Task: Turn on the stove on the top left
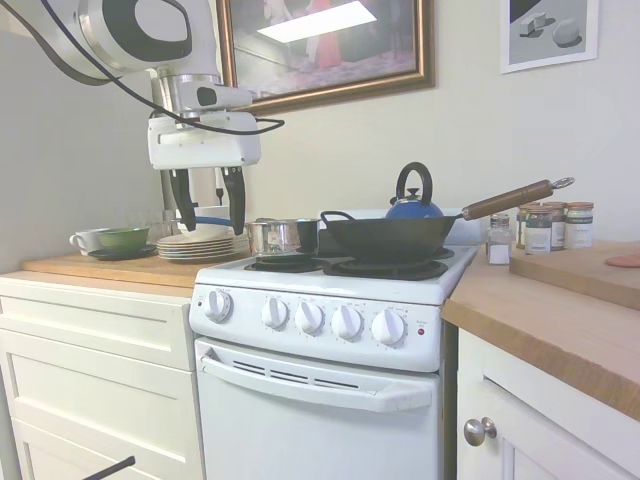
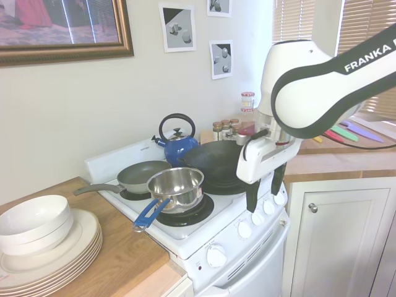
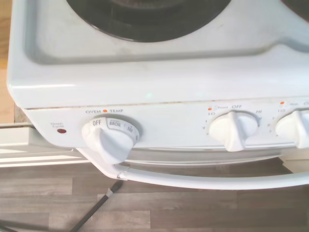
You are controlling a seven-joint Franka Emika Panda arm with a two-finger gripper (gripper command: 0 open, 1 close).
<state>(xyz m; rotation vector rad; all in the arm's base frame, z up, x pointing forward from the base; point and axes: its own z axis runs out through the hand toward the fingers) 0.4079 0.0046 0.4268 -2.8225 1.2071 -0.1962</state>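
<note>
Gripper state: the gripper (image 1: 207, 213) hangs with its two dark fingers pointing straight down, spread apart, nothing between them.
Stove position: the stove (image 1: 320, 330) stands between the white cabinet drawers (image 1: 95, 350) and the wooden counter (image 1: 550, 320), its knob row on the front panel facing into the room.
Gripper to knobs: the gripper hovers above and in front of the panel's edge; the knobs lie below it, so the coming move looks like a descent and then a reach toward the panel.
Knob under camera: the wrist view shows the oven knob (image 3: 110, 140) marked OFF and BROIL, with a burner knob (image 3: 233, 129) just beside it, its label reading LO, OFF, HI.
Knob axis: each knob's stem points out of the panel horizontally; the burner knob's grip bar stands upright toward OFF.
Target knob: which knob runs the top left burner I cannot tell; its label is blurred.
Obstacles above: a steel saucepan (image 2: 176, 185) and a black wok (image 1: 395, 235) sit on the burners, clear of the knob row.
</note>
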